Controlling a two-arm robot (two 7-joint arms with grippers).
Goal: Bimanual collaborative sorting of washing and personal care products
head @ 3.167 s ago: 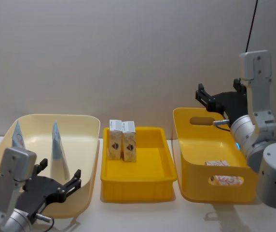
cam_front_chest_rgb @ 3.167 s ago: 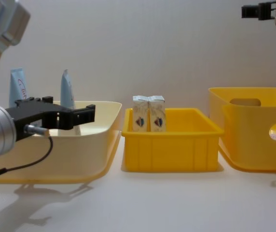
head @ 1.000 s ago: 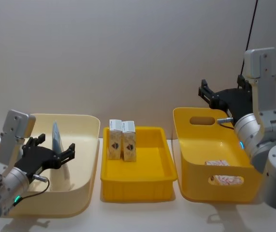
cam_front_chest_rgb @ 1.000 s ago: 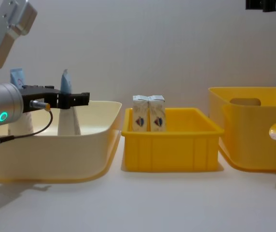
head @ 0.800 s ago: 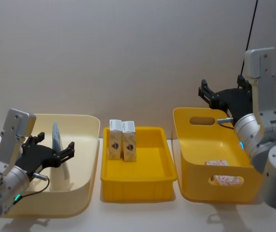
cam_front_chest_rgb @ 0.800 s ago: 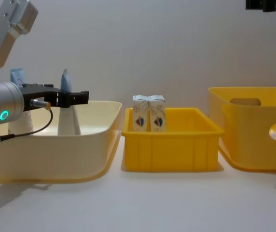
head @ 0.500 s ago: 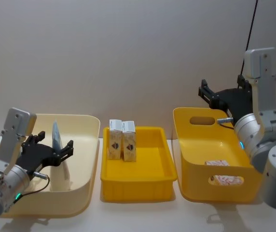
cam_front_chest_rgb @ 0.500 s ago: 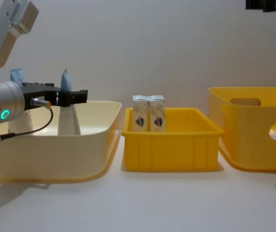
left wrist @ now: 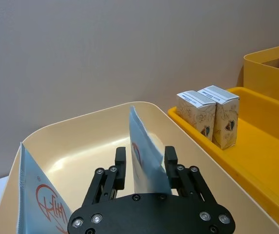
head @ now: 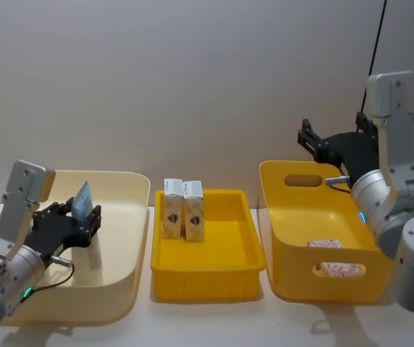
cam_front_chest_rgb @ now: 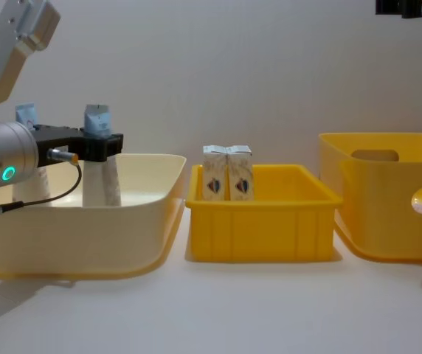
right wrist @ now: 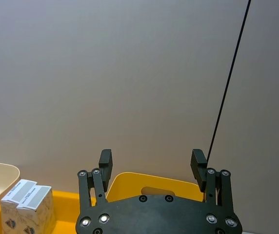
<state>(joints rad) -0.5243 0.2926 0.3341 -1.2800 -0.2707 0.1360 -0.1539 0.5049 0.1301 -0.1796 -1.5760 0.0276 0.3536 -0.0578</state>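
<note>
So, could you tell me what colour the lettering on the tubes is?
Red; the left wrist view shows it best, on the free tube beside the tube between the jaws.

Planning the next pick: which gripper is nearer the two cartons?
Left. The left gripper, closing on a tube, is in the cream bin beside the cartons; the right gripper hangs above the tall bin.

This looks like a robotics lab test bench — a bare white tabletop [cam_front_chest_rgb: 270, 317] against a plain grey wall [head: 192, 72]. A cream bin [cam_front_chest_rgb: 144, 214], a low yellow tray [cam_front_chest_rgb: 263, 228] and a tall yellow bin [cam_front_chest_rgb: 388, 214] sit in a neat row, staged with pale blue squeeze tubes [left wrist: 145, 148] here and small white cartons [head: 192, 211] there. A metal left arm [cam_front_chest_rgb: 4, 158] and right arm [head: 391, 181] flank them, and a black cable [head: 378, 36] hangs down the wall.
</note>
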